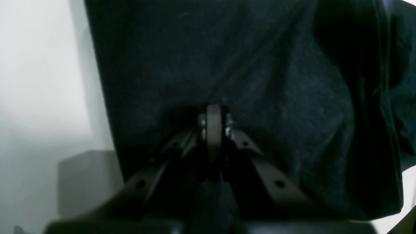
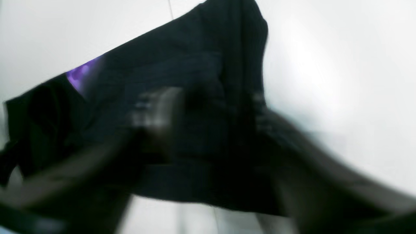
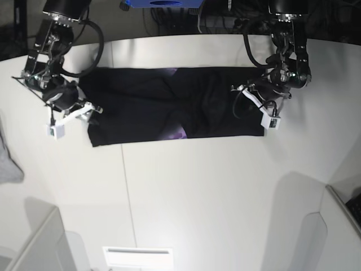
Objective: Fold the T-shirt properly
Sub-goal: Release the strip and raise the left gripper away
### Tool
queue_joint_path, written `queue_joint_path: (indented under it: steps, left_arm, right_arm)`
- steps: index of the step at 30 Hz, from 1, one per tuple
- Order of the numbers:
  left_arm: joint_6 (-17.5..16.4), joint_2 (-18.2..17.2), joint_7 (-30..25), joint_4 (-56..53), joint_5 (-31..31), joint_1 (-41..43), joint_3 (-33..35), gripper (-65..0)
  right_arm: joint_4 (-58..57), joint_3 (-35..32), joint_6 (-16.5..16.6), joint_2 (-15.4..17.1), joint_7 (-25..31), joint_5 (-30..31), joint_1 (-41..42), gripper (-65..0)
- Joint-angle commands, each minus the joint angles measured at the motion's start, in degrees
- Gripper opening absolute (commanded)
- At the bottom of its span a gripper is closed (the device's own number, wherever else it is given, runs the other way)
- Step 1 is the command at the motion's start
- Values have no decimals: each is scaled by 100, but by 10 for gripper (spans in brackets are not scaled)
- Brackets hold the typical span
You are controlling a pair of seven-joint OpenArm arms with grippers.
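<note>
The black T-shirt [image 3: 169, 107] lies as a wide band across the far part of the white table [image 3: 225, 197], with a bit of purple print [image 3: 177, 132] showing at its near edge. My left gripper [image 3: 245, 90] is at the shirt's right end. In the left wrist view its fingers [image 1: 214, 112] are shut together, pinching the black cloth [image 1: 260, 81]. My right gripper [image 3: 90, 107] is at the shirt's left end. The right wrist view is blurred, but there the right gripper [image 2: 208, 110] stands open over the cloth [image 2: 195, 65], beside a purple patch [image 2: 79, 73].
A light grey cloth [image 3: 8, 164] lies at the table's left edge. A blue object [image 3: 161, 4] sits beyond the far edge. A white slotted plate [image 3: 138, 251] is at the front, and a raised panel [image 3: 338, 226] stands at the lower right.
</note>
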Motion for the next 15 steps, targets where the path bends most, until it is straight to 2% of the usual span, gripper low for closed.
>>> queue_joint_path:
  steps: [1,2,4,7,11,15]
  left_arm:
    - [58,-70,95,83,133,12,-99,-650]
    - [58,-70,95,144,133,12,-170,-650]
    - [58,-61,95,347,133,12,-284,-650]
    - [31,-53,95,953,124,135,-609,-650]
    - [-443,-44,147,1481,124,179,-1181,-650]
    - [-944,-26,112,1402,124,346,-2025,-650]
  right_arm:
    - [10,24,22,54,20,338,60,-233]
    - [-69,60,13,63,20,610,51,-206]
    - [-210,244,13,63,29,988,60,-209]
    - [-456,385,13,98,-6,1085,200,-221]
    - [-711,358,13,309,-6,1111,262,-225]
    - [-939,341,13,388,12,1076,288,-219]
